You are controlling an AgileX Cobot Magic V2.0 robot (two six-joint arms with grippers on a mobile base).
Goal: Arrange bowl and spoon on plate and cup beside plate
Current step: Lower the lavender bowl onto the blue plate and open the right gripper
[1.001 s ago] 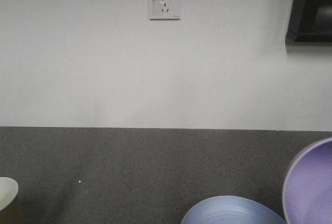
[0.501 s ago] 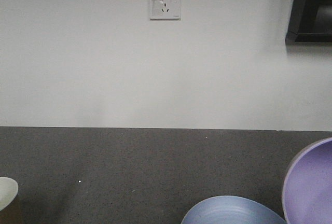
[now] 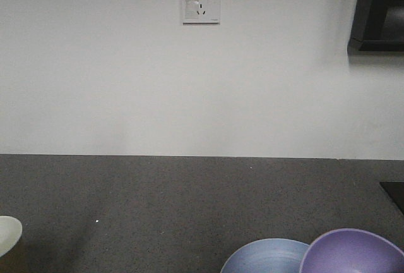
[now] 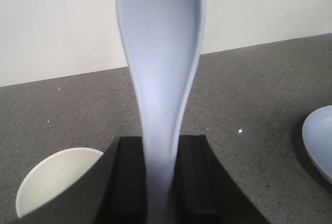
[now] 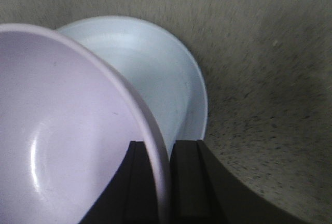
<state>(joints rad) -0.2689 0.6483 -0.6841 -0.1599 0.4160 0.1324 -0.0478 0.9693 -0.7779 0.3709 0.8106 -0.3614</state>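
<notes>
1. Dropping from the tilted pose it held high at the right edge of the front view a second ago, the bowl (image 3: pixel 351 253) now lies lower and closer to level; its rim overlaps the plate (image 3: pixel 265 258), which has not moved.
2. The right wrist view shows the bowl over the near part of the plate; whether its base already rests on the plate cannot be told.
3. The right gripper (image 5: pixel 163 175) is clamped on the bowl's rim, one finger inside and one outside; the placing step is still under way, with the let-go and withdrawal left.
4. The left gripper (image 4: pixel 163 182) pinches the handle of the spoon (image 4: pixel 161 73), scoop upward and clear of the surface; the spoon probably goes onto the plate next.
5. The cup (image 4: pixel 54 185) stands upright at the lower left, unchanged and well apart from the plate; it is not yet beside it.
6. Everything sits on a dark grey speckled countertop (image 3: pixel 177 197); behind it rises a plain white wall (image 3: pixel 95 83) with a wall socket (image 3: pixel 201 2); a dark fixture (image 3: pixel 379 11) hangs at the upper right.
</notes>
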